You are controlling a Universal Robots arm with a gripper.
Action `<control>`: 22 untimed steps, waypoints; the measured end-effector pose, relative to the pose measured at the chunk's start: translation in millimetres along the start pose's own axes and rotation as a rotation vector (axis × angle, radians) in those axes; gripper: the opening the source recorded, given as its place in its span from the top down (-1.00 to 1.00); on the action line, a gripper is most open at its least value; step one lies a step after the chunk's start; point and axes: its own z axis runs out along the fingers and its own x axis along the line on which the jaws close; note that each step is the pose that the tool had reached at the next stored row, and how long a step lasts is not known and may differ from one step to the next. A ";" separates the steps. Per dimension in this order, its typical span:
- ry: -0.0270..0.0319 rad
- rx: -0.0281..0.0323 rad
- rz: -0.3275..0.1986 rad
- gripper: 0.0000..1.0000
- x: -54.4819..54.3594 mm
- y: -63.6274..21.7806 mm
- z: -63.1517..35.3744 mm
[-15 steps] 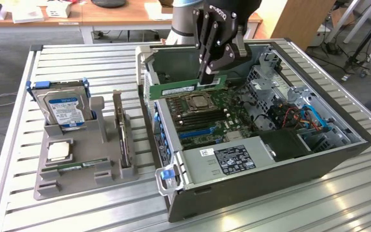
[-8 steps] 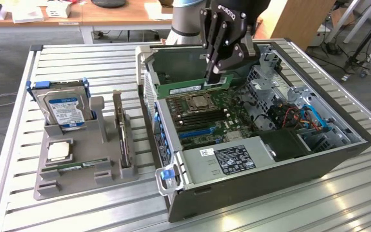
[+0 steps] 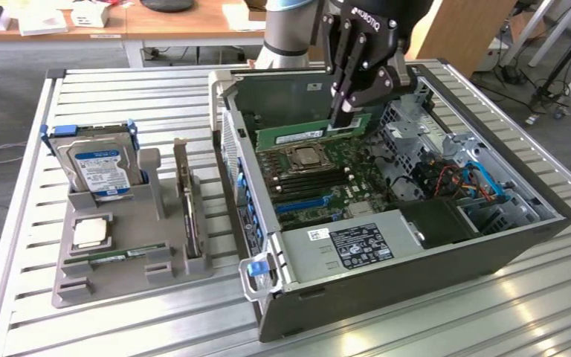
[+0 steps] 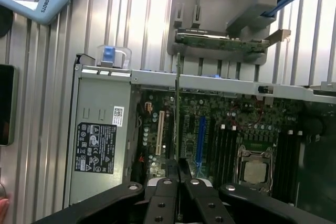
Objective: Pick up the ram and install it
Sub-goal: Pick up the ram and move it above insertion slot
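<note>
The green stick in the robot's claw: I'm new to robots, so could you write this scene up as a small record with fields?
gripper: shut on the ram
ram: long green stick, held over the motherboard
computer case: on its side, open on top
grey tray: at the exterior view's left of the case
on the tray: hard drive, processor chip

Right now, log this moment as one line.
hand: shut on ram | ram: on edge over motherboard, above computer case | seated: no
</note>
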 end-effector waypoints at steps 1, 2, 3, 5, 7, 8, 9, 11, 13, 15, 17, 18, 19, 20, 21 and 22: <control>0.0000 0.0000 -0.001 0.76 0.2 -2.0 -0.1; 0.0000 0.0000 -0.001 0.76 0.3 -3.9 -0.1; 0.0000 0.0000 -0.002 0.76 0.5 -5.9 -0.2; 0.0001 -0.0001 -0.003 0.76 0.8 -10.5 -0.4; 0.0001 -0.0001 -0.004 0.76 1.1 -15.2 -0.5; 0.0001 -0.0001 -0.005 0.76 1.3 -17.6 -0.6; 0.0002 -0.0001 -0.005 0.76 1.5 -19.8 -0.7; 0.0002 -0.0002 -0.006 0.76 1.8 -22.5 -0.8; 0.0002 -0.0001 -0.005 0.76 1.8 -22.5 -0.8; -0.0001 0.0000 0.002 0.76 1.7 -22.7 -0.6; -0.0007 0.0002 0.017 0.76 1.2 -23.2 -0.4; -0.0008 0.0003 0.025 0.76 1.0 -23.4 -0.3; -0.0012 0.0004 0.033 0.76 0.7 -23.6 0.0; -0.0014 0.0005 0.041 0.76 0.4 -23.8 0.1; -0.0016 0.0005 0.047 0.76 0.0 -24.0 0.3; -0.0018 0.0006 0.053 0.76 -0.5 -24.2 0.4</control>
